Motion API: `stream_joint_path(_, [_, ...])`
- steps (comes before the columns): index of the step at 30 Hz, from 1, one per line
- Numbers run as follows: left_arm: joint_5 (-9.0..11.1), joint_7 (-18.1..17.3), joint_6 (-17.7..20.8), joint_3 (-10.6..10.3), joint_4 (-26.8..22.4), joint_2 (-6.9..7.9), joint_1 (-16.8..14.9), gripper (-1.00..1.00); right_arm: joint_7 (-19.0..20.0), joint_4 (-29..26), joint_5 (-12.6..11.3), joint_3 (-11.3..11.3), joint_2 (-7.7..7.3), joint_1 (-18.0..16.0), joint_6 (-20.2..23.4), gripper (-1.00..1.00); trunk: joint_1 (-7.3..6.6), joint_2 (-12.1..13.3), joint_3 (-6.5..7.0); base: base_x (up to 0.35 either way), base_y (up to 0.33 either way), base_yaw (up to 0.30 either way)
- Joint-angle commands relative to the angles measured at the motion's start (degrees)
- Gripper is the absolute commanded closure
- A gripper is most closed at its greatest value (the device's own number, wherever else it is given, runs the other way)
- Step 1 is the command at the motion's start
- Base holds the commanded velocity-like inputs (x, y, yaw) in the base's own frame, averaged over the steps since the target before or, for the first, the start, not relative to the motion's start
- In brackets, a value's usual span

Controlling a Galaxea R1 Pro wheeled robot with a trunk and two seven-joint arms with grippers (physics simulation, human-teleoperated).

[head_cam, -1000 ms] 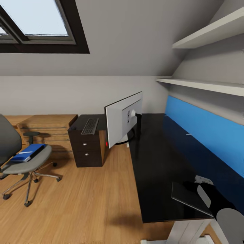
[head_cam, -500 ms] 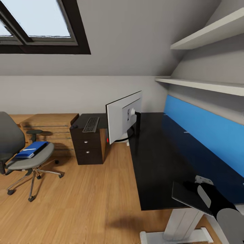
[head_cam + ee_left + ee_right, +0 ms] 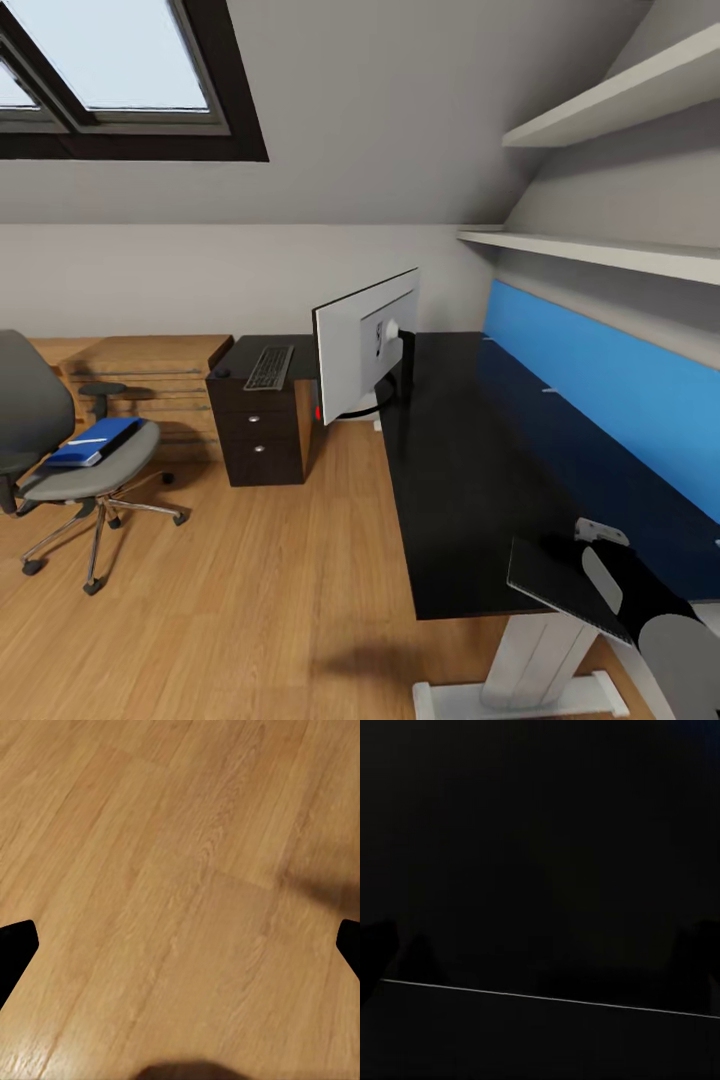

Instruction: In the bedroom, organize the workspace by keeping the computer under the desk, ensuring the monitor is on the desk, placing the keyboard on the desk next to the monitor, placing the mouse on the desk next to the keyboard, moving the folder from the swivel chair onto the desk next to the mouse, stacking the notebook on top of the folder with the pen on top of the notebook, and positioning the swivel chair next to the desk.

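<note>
The folder (image 3: 92, 441) lies flat on the chair (image 3: 70, 470) seat, well apart from the bench (image 3: 470, 480). It looks light, stiff and thin; pinching one free edge seems best. Left tool (image 3: 180, 945) is apart over floor; right tool I cannot tell.

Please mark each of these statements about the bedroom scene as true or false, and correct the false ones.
1. The monitor stands on the desk. True.
2. The folder lies on the desk. False: it lies on the seat of the swivel chair.
3. The keyboard rests on the dark drawer cabinet. True.
4. The swivel chair is tucked against the desk. False: it stands apart from it, across the wooden floor.
5. The desk has a blue back panel. True.
</note>
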Motion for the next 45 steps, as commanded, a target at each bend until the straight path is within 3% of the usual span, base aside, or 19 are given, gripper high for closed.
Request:
stream_joint_path(1, [0.6, 0.0, -0.1, 0.0, 0.0, -0.02, 0.0, -1.00, -0.4, -1.0, -0.6, 0.0, 0.00, 0.0, 0.3, -1.00, 0.00, 0.0, 0.01, 0.000, 0.000, 0.000])
stream_joint_path(23, [0.6, 0.1, -0.1, -0.2, 1.4, -0.09, 0.0, -1.00, -0.4, -3.3, -0.7, -0.2, -0.09, 0.0, 0.7, -1.00, 0.00, 0.0, 1.93, 0.000, 0.000, 0.000])
stream_joint_path(30, [0.5, 0.0, -0.1, -0.2, 1.6, -0.09, 0.0, -1.00, -0.5, -15.1, -0.8, -0.2, 0.06, 1.4, 5.0, -1.00, 0.00, 0.0, 2.56, 0.000, 0.000, 0.000])
stream_joint_path(34, [0.5, 0.0, -0.1, -0.2, 1.6, -0.09, 0.0, -1.00, -0.5, -15.1, -0.8, -0.2, 0.06, 1.4, 5.0, -1.00, 0.00, 0.0, 2.92, 0.000, 0.000, 0.000])
stream_joint_path(37, [0.5, 0.0, -0.1, -0.2, 1.6, -0.09, 0.0, -1.00, -0.7, -26.9, -1.6, -0.4, 0.77, 6.5, 11.9, -1.00, 0.00, 0.0, 3.06, 0.000, 0.000, 0.000])
stream_joint_path(41, [0.5, 0.0, -0.1, -0.2, 1.6, -0.09, 0.0, -1.00, -0.8, -30.9, -4.1, -0.5, 0.94, 8.2, 14.4, -1.00, 0.00, 0.0, 3.10, 0.000, 0.000, 0.000])
stream_joint_path(45, [0.6, 0.1, -0.1, -0.2, 1.6, -0.09, 0.0, -1.00, -0.8, -31.6, -4.6, -0.5, 0.96, 8.4, 14.8, -1.00, 0.00, 0.0, 3.11, 0.000, 0.000, 0.000])
